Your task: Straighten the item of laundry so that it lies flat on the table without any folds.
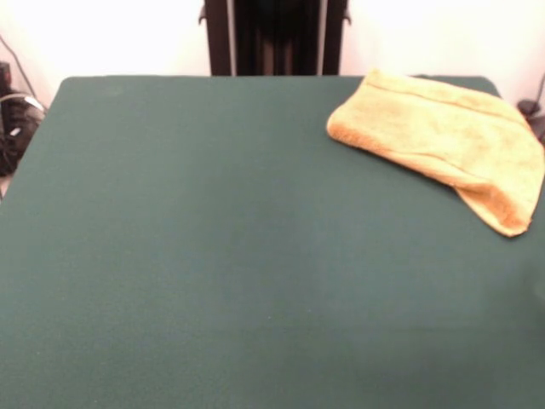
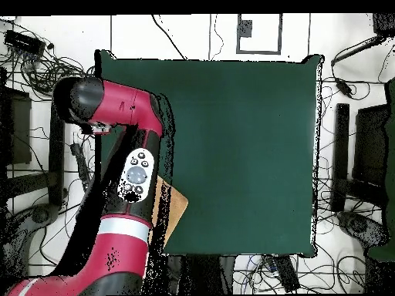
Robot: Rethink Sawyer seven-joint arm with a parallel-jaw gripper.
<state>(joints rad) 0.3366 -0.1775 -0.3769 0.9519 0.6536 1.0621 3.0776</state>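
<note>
From my remote seat, the towel [image 1: 443,145] lay bunched at the table's [image 1: 213,256] far right corner in the front view, close to the far edge where the pedestal [image 1: 274,37] stood and reaching almost to the right edge. It was not flat: it was doubled over on itself, with a thick rolled fold running along its near side and a rounded corner pointing toward the near right. A faint woven band showed across its upper layer near the far edge. I could not make out a label on it.

The rest of the green cloth surface was bare of other things in the front view.

From above, the red and black arm [image 2: 116,193] reached up along the table's [image 2: 239,154] left edge in that view, bending near the table's top left corner. Only a tan sliver of the towel [image 2: 176,208] showed beside the arm, the rest being hidden under it. The arm's wrist end [image 2: 77,99] hung outside the table's left edge, over the floor cables [image 2: 31,54].

I could not make out the gripper's fingers in either view, so I could not tell whether they were released or clenched. Nothing was touching the towel in the front view.
</note>
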